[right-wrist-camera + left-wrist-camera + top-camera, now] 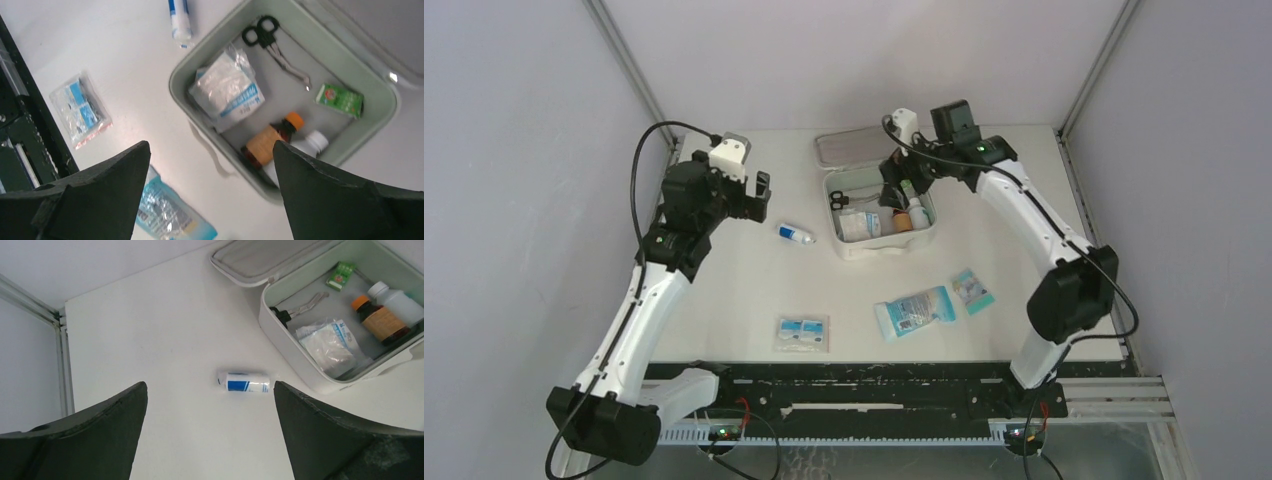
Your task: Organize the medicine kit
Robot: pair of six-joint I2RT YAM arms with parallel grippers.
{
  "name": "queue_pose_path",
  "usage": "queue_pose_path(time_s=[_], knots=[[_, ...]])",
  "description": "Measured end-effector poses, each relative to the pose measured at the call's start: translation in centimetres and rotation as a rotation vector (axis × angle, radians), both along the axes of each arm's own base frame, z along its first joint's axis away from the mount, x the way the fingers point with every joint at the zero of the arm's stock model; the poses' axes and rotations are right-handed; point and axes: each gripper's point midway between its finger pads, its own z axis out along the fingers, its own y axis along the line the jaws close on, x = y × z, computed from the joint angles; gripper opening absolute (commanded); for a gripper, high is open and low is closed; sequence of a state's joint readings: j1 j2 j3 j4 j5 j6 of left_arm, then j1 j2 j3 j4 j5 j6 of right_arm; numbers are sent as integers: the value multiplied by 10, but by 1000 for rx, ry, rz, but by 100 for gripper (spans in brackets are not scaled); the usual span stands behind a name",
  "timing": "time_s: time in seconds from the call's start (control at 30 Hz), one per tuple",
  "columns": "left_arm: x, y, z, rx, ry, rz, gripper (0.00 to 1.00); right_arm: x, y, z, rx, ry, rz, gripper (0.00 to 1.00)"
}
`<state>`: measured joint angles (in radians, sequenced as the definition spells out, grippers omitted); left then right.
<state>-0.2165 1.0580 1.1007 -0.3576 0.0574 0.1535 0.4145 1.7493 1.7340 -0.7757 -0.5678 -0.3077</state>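
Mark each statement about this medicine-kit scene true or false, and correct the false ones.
1. The medicine kit has its lid open. True.
2. The scissors lie outside the kit. False: they lie inside it.
3. The left pincer holds the blue-and-white tube. False: the pincer is open and empty, and the tube lies on the table.
4. A brown bottle with an orange cap lies in the kit. True.
5. Every packet is already packed. False: a clear bag of sachets, a large blue packet and a small blue packet lie outside.
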Motion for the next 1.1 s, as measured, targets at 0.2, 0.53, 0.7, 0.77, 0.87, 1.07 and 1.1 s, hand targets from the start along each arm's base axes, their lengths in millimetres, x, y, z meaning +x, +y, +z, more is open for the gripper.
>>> queue_pose_path(time_s=[0.2, 0.53, 0.7, 0.77, 0.87, 1.07, 1.1], knots=[[8, -2, -24, 49, 42, -34, 100, -24, -42, -10, -36, 5, -66, 92], [21, -15, -69, 131, 129, -146, 100, -65, -91, -32, -111, 4, -150, 89], [24, -22, -85, 159, 162, -209, 100, -77, -99, -49, -154, 24, -144, 89], [24, -24, -89, 165, 168, -230, 100, -81, -103, -60, -182, 37, -136, 89], [22, -25, -94, 177, 172, -250, 100, -90, -113, -81, -240, 75, -134, 89], [14, -22, -106, 202, 181, -261, 100, -119, -139, -131, -379, 163, -124, 89], [12, -22, -106, 203, 180, -261, 100, -124, -141, -135, -391, 173, -114, 89]])
